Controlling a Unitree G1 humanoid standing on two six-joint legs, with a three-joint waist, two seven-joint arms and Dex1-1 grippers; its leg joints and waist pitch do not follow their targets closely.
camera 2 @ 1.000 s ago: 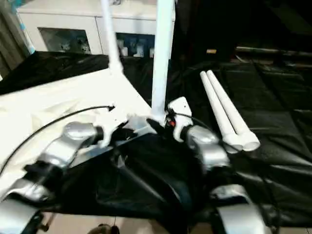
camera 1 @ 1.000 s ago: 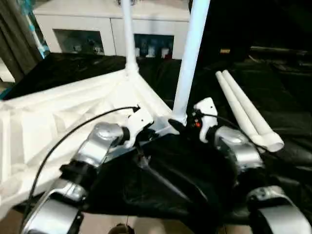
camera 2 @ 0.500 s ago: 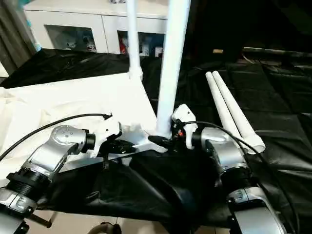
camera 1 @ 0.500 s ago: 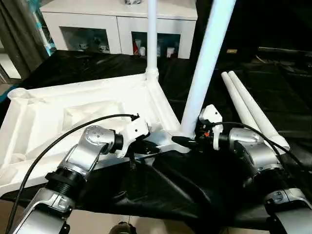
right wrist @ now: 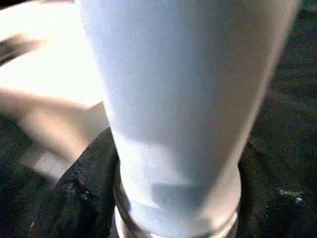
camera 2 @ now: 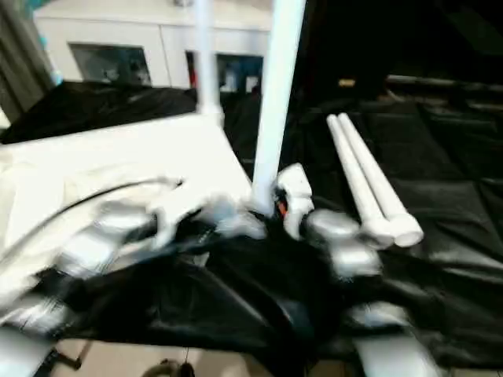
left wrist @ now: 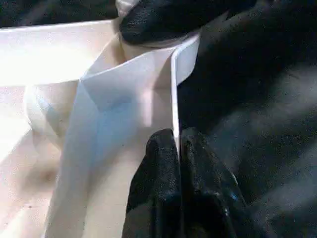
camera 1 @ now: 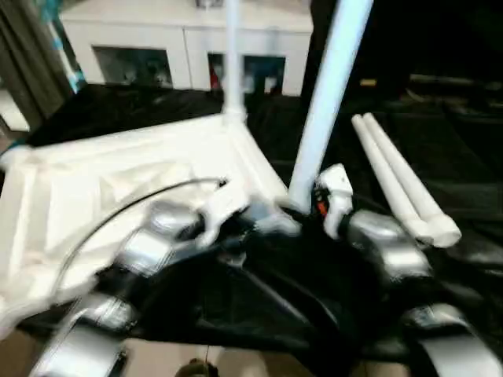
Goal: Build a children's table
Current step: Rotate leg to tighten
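Note:
The white tabletop (camera 1: 118,184) lies upside down on black cloth, ribs facing up. One white leg (camera 1: 233,63) stands in its far corner socket. A second leg (camera 1: 326,102) stands upright in the near corner socket. My right gripper (camera 1: 302,208) is shut around this leg's base, a black finger (right wrist: 81,198) on each side of the tube. My left gripper (left wrist: 177,136) is pinched shut on the tabletop's thin rim (left wrist: 174,89) close to that corner. Two more legs (camera 1: 401,184) lie side by side on the cloth to the right.
A white cabinet (camera 1: 141,47) with glass-fronted shelves stands behind the work surface. Black cloth (camera 1: 259,306) is bunched up between my forearms at the near edge. A curtain (camera 1: 23,71) hangs at the far left.
The head camera has shifted and the picture is smeared, most of all around my left arm. Both grippers keep their holds on the rim and the near leg.

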